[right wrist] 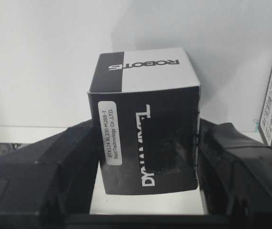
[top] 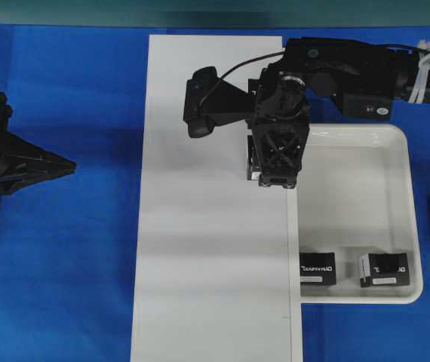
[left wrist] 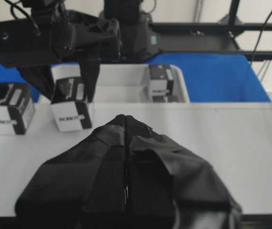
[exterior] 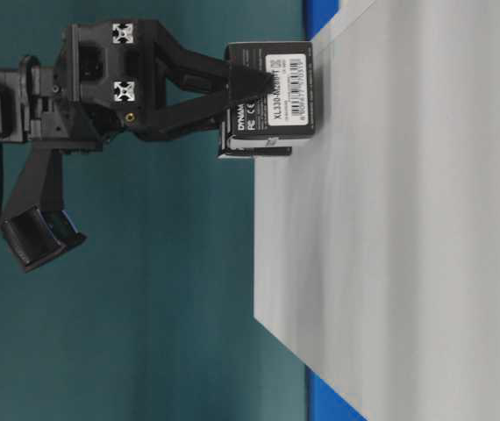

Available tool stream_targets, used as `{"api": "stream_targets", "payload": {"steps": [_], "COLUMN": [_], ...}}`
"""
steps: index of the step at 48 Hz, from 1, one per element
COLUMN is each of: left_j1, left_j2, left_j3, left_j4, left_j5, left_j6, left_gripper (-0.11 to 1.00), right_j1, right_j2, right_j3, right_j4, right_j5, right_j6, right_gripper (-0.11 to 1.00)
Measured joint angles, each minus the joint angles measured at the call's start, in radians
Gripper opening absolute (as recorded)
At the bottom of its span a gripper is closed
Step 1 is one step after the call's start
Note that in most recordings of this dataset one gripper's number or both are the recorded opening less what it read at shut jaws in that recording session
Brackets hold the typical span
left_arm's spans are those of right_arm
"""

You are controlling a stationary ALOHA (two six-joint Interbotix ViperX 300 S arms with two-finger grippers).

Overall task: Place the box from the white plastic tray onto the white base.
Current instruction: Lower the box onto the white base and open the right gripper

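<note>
One box (right wrist: 145,138) between right gripper (right wrist: 145,191) fingers.

Both arms are matte black — the right gripper (exterior: 259,88) hangs off a boxy wrist bearing two white cross markers, a brass screw, a thin black cable and white zip ties

Tabletop (top: 64,286): blue, all the way across.
White base (top: 207,264): flat down the tabletop's middle, far edge to near edge.
White plastic tray (top: 415,226): right side, hard against the base's long edge.
</note>
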Motion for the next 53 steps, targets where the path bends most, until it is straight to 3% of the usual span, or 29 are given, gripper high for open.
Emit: {"api": "stream_targets", "payload": {"steps": [53], "left_j1": [0.0], "left_j2": [0.003], "left_j3": [0.0], "left_j4": [0.0], "left_j5": [0.0], "left_j6": [0.002], "left_gripper": [-0.07], "right_j1": [0.005], "right_j2": [0.0], "right_j3": [0.046], "right_j4": [-0.002], "right_j5": [-0.057], "right_j6": [0.006], "right_gripper": [0.58]}}
